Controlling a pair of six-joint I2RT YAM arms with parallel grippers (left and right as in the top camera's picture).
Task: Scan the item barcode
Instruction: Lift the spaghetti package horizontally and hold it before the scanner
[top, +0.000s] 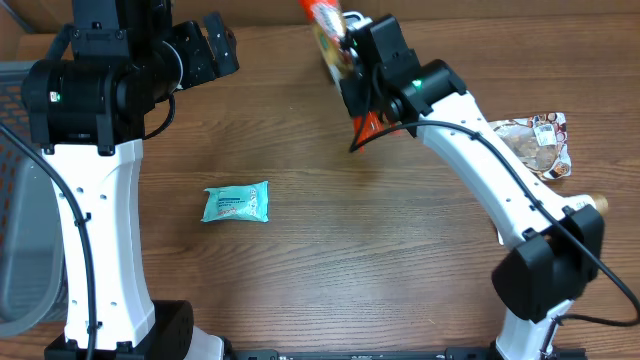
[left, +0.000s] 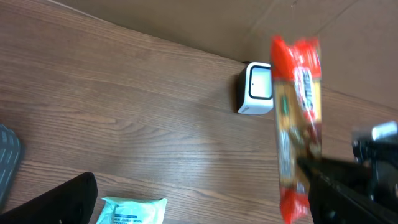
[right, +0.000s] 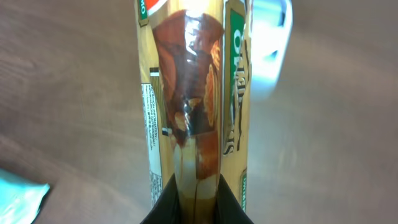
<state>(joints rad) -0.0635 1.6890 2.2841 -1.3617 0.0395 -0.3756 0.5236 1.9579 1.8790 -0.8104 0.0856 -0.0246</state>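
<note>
because the barcode must face the scanner (left: 256, 89), the right tool (right: 196, 185) pinches the snack packet (left: 297, 124) clear of the counter (top: 350, 230) near it; the left tool (top: 208, 48) hangs idle, spread wide.

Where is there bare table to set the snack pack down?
Bare wood lies between the teal packet and the right arm, and between the packet and the near edge. Crowded: the far edge, with scanner, snack pack and right gripper, and around the wrapper.
</note>
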